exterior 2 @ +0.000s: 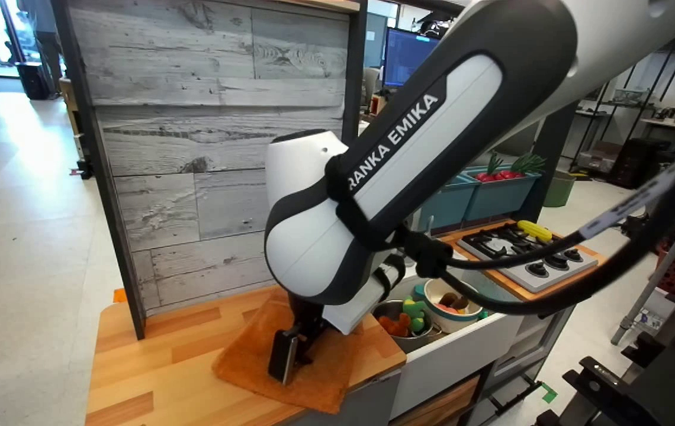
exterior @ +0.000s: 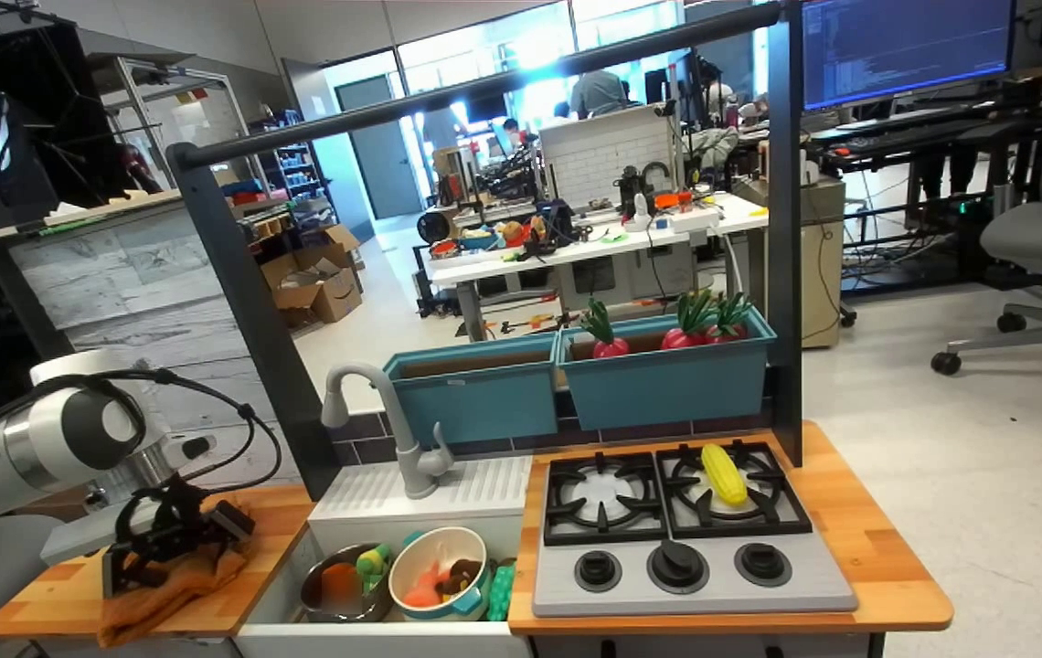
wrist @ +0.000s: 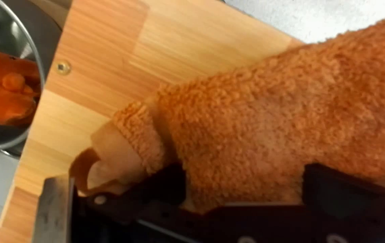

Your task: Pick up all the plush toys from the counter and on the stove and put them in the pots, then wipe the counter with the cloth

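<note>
My gripper (exterior: pixel 175 554) stands open low over the left of the counter (exterior: pixel 50 599), its fingers spread on the orange cloth (exterior 2: pixel 243 364). In the wrist view the cloth (wrist: pixel 263 121) shows rumpled between and beyond the fingers, not clamped. The steel pot (exterior 2: pixel 415 344) in the sink holds an orange plush toy (exterior: pixel 340 585) and a green one (exterior: pixel 373 561). Beside it, the pale pot (exterior: pixel 411 559) with teal handles contains an orange-red toy (exterior: pixel 428 585) and a brown one (exterior: pixel 462 578). A yellow corn-shaped toy (exterior: pixel 724 475) lies on the right rear of the stove (exterior: pixel 813 589).
A green bumpy item (exterior: pixel 501 592) sits in the sink next to the pale pot. The grey faucet (exterior: pixel 393 411) rises behind the sink. Teal planters (exterior: pixel 667 388) hang at the back, and a wood-look panel (exterior 2: pixel 219 177) borders the left counter.
</note>
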`<state>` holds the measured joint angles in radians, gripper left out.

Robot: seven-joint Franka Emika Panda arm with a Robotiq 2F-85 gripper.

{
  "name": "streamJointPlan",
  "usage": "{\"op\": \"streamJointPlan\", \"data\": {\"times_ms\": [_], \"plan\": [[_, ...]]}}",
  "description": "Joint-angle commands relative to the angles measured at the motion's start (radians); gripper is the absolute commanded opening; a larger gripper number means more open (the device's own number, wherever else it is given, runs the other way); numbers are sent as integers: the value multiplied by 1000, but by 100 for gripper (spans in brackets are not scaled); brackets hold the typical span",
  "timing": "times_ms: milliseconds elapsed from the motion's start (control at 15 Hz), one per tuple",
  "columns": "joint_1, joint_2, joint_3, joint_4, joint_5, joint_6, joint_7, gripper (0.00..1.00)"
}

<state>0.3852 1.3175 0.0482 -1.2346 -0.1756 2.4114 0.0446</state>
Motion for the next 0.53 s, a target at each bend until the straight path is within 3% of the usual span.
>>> {"op": "streamJointPlan", "data": {"times_ms": [0, 267, 467], "plan": [[3, 69, 19, 17, -21, -31, -69, 100], [104, 159, 0, 204, -105, 57, -81, 100], [154, 225, 22, 346, -94, 100, -80, 100]]}}
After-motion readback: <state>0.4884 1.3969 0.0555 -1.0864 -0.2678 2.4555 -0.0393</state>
